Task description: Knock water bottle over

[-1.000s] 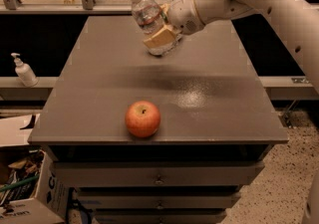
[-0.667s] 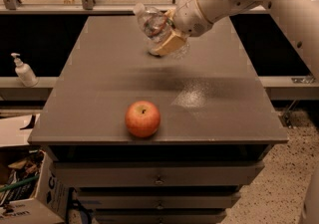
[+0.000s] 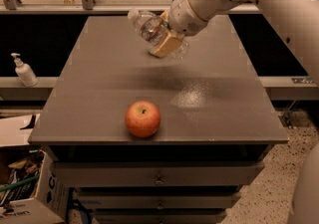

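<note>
The clear water bottle (image 3: 149, 26) with a white cap is tilted far over to the left above the far part of the grey table (image 3: 99, 88), its cap pointing up-left. My gripper (image 3: 167, 39), at the end of the white arm coming in from the upper right, is shut on the water bottle around its lower body. Its tan fingers (image 3: 165, 45) show just below the bottle. The bottle's base pokes out past the fingers to the lower right.
A red apple (image 3: 143, 118) sits near the table's front edge. A small white pump dispenser (image 3: 22, 70) stands on a ledge to the left. A cardboard box (image 3: 25, 188) with clutter is on the floor at lower left. Drawers lie under the tabletop.
The bottle has tipped from nearly upright to leaning strongly left, and the gripper has rotated with it and dropped slightly toward the table.
</note>
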Available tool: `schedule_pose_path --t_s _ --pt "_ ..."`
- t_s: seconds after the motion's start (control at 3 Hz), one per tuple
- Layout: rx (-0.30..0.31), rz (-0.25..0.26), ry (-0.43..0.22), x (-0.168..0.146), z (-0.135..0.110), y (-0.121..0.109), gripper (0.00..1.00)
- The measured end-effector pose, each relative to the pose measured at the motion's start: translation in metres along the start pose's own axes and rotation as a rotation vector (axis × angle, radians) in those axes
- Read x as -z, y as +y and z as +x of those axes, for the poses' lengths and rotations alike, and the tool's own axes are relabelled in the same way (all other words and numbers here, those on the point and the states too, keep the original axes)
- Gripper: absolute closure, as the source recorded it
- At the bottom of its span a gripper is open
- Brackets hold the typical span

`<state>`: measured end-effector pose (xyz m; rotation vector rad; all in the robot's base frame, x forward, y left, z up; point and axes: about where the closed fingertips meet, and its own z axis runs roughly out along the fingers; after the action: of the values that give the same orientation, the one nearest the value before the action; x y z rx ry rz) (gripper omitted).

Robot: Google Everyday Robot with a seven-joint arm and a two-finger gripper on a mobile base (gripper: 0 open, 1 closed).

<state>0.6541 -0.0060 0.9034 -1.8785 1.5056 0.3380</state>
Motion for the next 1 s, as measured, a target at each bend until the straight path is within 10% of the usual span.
schedule_pose_path --t_s 1.0 --pt "0.138 -0.114 0.558 0.027 0.04 0.011 1.0"
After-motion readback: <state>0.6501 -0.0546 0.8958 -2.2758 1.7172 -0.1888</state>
